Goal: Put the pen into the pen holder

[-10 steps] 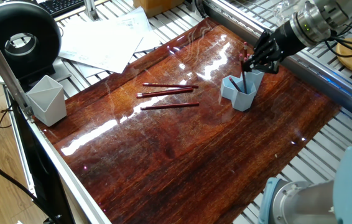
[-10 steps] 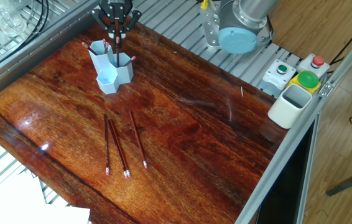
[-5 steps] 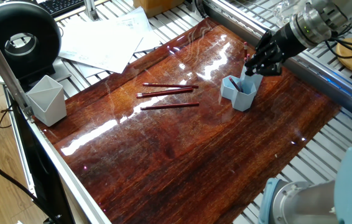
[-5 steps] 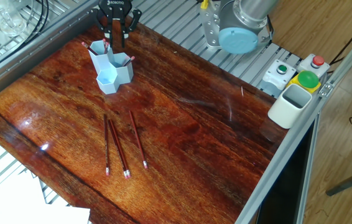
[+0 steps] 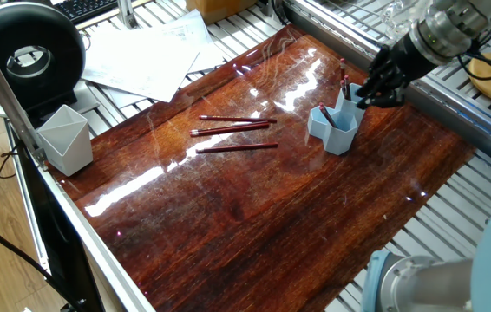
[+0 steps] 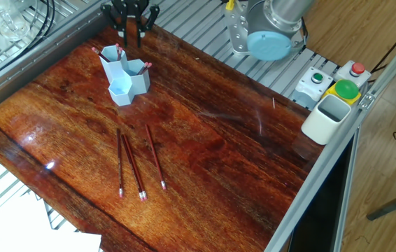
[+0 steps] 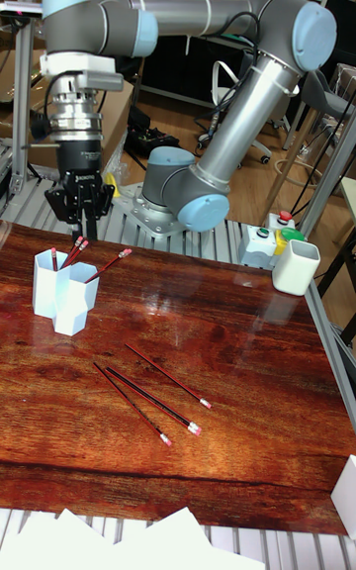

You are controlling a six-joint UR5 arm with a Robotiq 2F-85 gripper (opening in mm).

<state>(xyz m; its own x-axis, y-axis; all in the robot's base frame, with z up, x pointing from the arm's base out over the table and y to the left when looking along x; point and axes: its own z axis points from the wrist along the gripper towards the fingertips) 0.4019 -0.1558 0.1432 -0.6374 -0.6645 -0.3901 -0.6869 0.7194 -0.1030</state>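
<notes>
The light blue pen holder (image 5: 336, 126) (image 6: 124, 77) (image 7: 57, 291) stands near the far edge of the wooden table. Red pens stick out of its tubes, one pen (image 7: 109, 266) (image 6: 145, 66) leaning out to the side. Four more red pens (image 5: 232, 130) (image 6: 135, 166) (image 7: 156, 387) lie flat in the middle of the table. My gripper (image 5: 367, 90) (image 6: 134, 26) (image 7: 81, 217) hangs above and just behind the holder. It is open, with nothing between its fingers.
A pale grey angular cup (image 5: 65, 139) (image 6: 327, 117) (image 7: 295, 267) sits at the table's edge, next to a button box (image 6: 338, 82). Loose papers (image 5: 146, 56) lie off one end of the table. The arm's base (image 6: 268, 31) stands on the metal frame beside the table.
One second ago the gripper held a pen upright, low over the holder. The pen now rests in the holder, and the open gripper has moved away from it.
</notes>
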